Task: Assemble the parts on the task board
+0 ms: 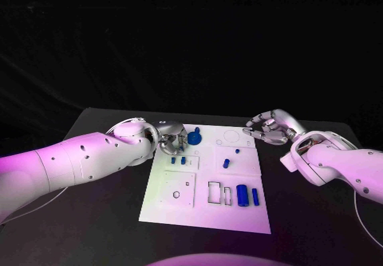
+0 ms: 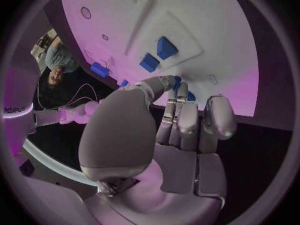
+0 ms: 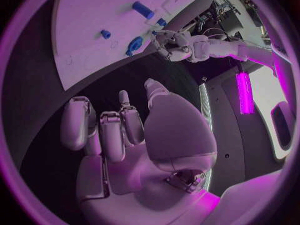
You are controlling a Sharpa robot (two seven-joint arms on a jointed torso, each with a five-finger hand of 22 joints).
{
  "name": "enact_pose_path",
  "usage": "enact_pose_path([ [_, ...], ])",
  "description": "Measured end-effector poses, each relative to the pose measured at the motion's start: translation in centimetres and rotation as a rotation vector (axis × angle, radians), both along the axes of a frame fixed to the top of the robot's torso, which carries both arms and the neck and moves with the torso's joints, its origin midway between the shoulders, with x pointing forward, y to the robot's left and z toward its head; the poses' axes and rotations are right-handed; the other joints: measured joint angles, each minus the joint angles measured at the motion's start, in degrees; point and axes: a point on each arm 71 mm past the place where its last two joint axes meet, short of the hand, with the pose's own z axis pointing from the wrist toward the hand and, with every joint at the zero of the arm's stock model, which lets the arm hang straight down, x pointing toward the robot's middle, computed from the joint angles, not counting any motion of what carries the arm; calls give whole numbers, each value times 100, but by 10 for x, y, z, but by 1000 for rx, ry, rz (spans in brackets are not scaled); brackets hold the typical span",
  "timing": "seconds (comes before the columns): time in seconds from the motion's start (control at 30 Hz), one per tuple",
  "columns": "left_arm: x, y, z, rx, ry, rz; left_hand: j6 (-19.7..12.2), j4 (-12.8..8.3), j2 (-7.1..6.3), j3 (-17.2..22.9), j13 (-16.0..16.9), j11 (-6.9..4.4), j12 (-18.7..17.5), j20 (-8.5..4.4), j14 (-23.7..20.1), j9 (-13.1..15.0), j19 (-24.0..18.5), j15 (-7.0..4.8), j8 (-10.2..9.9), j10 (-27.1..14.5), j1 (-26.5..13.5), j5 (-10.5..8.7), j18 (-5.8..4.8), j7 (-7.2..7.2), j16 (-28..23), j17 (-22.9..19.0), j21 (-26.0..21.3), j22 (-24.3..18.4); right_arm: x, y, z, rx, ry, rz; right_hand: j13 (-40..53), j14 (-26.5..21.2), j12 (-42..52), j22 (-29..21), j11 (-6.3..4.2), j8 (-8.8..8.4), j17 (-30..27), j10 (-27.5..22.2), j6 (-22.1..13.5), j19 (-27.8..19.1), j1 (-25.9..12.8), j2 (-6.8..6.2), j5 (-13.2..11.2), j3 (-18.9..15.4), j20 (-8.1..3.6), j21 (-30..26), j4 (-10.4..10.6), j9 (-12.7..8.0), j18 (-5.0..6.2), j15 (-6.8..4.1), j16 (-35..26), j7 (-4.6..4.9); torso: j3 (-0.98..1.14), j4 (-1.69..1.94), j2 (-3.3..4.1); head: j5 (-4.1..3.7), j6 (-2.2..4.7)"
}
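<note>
The white task board (image 1: 239,213) lies in the middle of the black table. At its far left corner my left hand (image 1: 167,139) pinches a blue part (image 1: 194,137) between thumb and fingers, just over the board. In the left wrist view the blue part (image 2: 178,82) peeks out behind the fingertips of that hand (image 2: 181,130). My right hand (image 1: 267,128) hovers off the board's far right corner, fingers curled in with nothing in them. The right wrist view shows the right hand (image 3: 125,135) over bare table, with the blue part (image 3: 134,45) beside my left hand (image 3: 178,45).
Two small blue pegs (image 1: 178,160) stand near the left hand. Two more pegs (image 1: 226,163) sit mid-board. Two larger blue cylinders (image 1: 247,195) lie at the near right beside rectangular slots (image 1: 215,192). A raised square plate (image 1: 179,189) occupies the near left.
</note>
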Motion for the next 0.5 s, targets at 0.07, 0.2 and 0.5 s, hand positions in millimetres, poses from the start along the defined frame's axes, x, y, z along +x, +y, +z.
enact_pose_path([
  [0.07, -1, 0, -1, 3, 5, -1, -131, 48, -114, -81, -72, 66, -189, 22, -36, -30, -61, 37, -110, -133, -114, 7, -1, 25, -37, -98, -66, -77, 0, 0, 0, 0, 0, 0, 0, 0, 0, 0, 0, 0, 0, 0, 0, 0, 0, 0, 0, 0, 0, 0, 0, 0, 0, 0, 0, 0, 0, 1, -1, -2, 0],
  [0.2, -2, 0, -4, 7, 14, -3, -147, 71, -208, -101, -131, 124, -350, 40, -68, -34, -81, 67, -153, -191, -207, 7, -1, 43, -37, -166, -114, -147, 0, 0, 0, 0, 0, 0, 0, 0, 0, -1, 0, 45, 0, 0, 0, 0, 0, 0, 0, 0, 0, -34, 0, 0, 0, 0, -35, 0, 0, 1, -1, -5, 0],
  [0.5, -2, 1, -4, 11, 19, -3, -239, 78, -236, -108, -212, 177, -564, 66, -103, -53, -107, 103, -244, -290, -235, 6, -1, 93, -37, -232, -148, -198, 0, 0, 0, 0, 0, -1, 5, 0, 0, -1, 0, 45, -1, 0, 0, 0, 0, 0, 0, 0, 0, -34, 0, 0, 0, 0, -35, 0, 1, 2, -3, -6, 10],
])
